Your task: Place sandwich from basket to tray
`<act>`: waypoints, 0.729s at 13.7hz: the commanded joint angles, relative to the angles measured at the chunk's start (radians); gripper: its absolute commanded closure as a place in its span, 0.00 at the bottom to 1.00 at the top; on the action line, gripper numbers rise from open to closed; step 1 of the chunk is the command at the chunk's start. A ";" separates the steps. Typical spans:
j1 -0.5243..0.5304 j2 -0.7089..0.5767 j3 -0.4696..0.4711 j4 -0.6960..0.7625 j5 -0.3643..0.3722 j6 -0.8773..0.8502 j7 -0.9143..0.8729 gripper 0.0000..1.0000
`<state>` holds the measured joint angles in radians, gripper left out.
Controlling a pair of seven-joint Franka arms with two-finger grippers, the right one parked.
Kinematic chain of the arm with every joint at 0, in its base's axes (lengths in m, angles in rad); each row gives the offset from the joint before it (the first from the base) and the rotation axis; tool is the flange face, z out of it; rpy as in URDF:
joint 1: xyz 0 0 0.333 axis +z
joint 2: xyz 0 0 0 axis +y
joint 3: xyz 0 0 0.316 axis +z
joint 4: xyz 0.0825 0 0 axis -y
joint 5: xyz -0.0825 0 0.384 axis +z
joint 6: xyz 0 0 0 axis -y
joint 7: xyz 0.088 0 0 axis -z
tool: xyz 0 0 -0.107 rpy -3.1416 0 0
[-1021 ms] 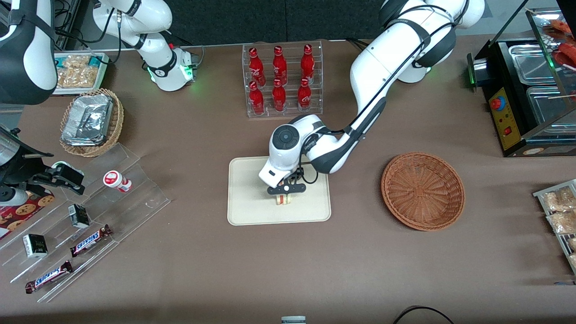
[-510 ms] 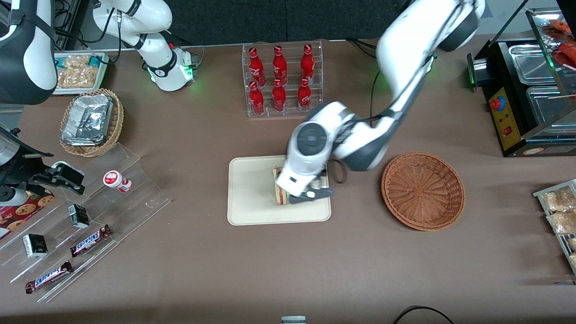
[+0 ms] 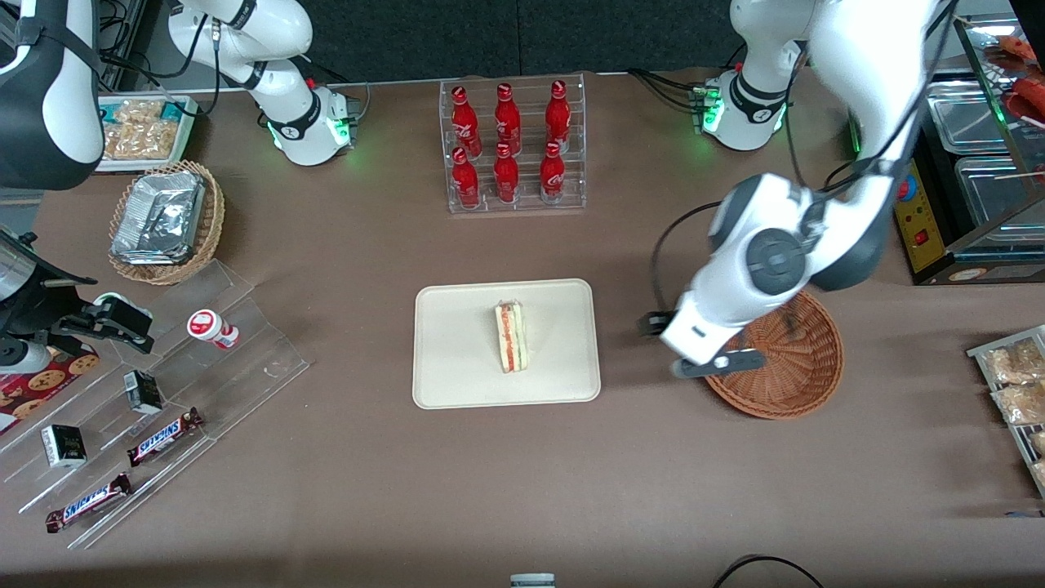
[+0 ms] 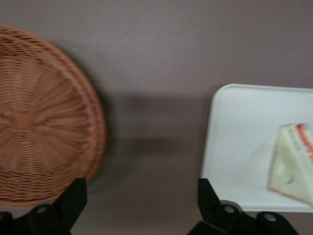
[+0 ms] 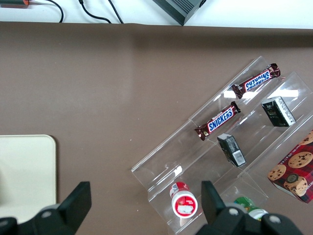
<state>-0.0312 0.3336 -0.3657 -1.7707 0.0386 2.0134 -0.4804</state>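
We find the sandwich (image 3: 511,336) lying on the tray (image 3: 457,376), a little toward the working arm's side of the tray's middle, its red, orange and green filling stripe facing up and nothing touching it. From the wrist camera we see the same wedge (image 4: 293,166) resting on the pale tray (image 4: 239,147), well in from the edge closest to the basket. We note the gripper (image 3: 704,353) hanging above the table over the gap between tray and basket (image 3: 796,392), partly overlapping the basket's rim in the front view, clear of both. Its fingers (image 4: 73,196) stand spread wide with only bare brown table between them, and they carry nothing. The basket (image 4: 34,122) shows just its woven reddish-brown bottom. Farther from the front camera than the tray we log a clear rack of red bottles (image 3: 510,147). Toward the parked arm's end of the table sit a tan basket of foil packets (image 3: 163,216) and stepped clear racks holding Snickers bars (image 3: 163,434).
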 commanded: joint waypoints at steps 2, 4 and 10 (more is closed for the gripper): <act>0.150 -0.223 -0.006 -0.225 -0.023 0.027 0.222 0.00; 0.226 -0.303 -0.004 -0.262 -0.046 -0.013 0.336 0.00; 0.258 -0.361 0.057 0.121 -0.054 -0.503 0.397 0.00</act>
<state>0.2227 -0.0386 -0.3197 -1.7820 -0.0013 1.6299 -0.1146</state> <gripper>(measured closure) 0.000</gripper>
